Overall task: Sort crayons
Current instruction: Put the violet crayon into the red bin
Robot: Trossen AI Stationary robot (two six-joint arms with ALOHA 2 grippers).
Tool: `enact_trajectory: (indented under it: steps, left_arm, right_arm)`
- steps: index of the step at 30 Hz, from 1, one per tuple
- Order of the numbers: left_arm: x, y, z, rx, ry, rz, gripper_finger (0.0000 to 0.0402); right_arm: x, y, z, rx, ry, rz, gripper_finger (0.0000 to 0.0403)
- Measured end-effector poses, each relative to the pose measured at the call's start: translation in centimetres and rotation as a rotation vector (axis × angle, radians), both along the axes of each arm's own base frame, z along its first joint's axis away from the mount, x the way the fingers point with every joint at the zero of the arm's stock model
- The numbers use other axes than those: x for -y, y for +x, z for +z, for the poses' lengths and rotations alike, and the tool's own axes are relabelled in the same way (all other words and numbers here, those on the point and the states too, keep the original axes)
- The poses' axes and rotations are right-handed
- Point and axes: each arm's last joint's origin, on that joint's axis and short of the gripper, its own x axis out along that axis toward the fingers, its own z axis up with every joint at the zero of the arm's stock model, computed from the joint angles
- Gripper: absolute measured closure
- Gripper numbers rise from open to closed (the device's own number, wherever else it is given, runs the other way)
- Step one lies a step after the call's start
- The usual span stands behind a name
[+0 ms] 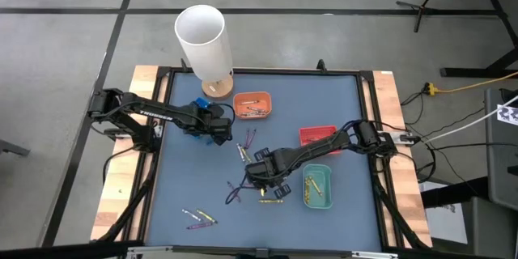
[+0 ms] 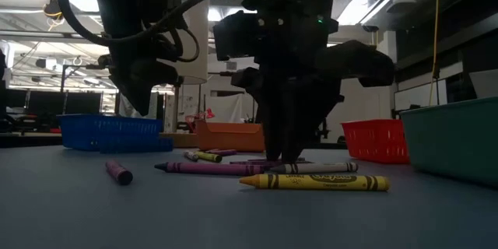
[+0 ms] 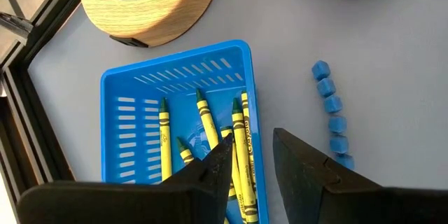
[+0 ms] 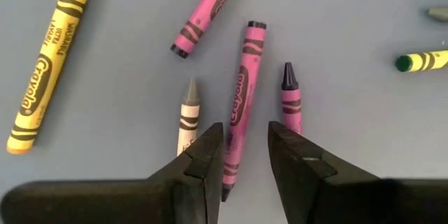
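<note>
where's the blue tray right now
In the high view the blue tray sits on the table's left side, under the left end effector, just below the wooden base of the white tube. The left wrist view shows yellow crayons in it.

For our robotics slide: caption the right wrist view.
Open right gripper poised over a purple crayon, with grey and yellow crayons beside.

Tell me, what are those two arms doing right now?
Right pincer open, straddling a purple crayon on the mat. Left pincer open over the blue tray of yellow crayons. Grey crayon lies close alongside.
</note>
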Motion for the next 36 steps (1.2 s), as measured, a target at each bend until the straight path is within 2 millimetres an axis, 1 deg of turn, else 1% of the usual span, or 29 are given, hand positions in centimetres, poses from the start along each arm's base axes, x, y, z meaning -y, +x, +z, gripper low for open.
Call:
enact_trajectory:
  steps: [16, 31, 34, 36]
  left_arm:
    - [0.0, 0.0, 0.0, 0.000, 0.000, 0.000, 0.0314]
    - [0.0, 0.0, 0.0, 0.000, -0.001, 0.000, 0.0314]
    - [0.0, 0.0, 0.0, 0.000, -0.001, 0.000, 0.0314]
    - [0.0, 0.0, 0.0, 0.000, -0.001, 0.000, 0.0314]
  right_arm:
    - [-0.1, 0.4, 0.0, 0.036, 0.014, 0.000, 0.0290]
    - [-0.2, 0.8, -0.8, 0.045, 0.019, 0.000, 0.0290]
    - [-0.2, 0.8, -0.9, 0.040, 0.017, 0.000, 0.0300]
    - [-0.2, 0.7, -1.0, 0.038, 0.017, 0.000, 0.0318]
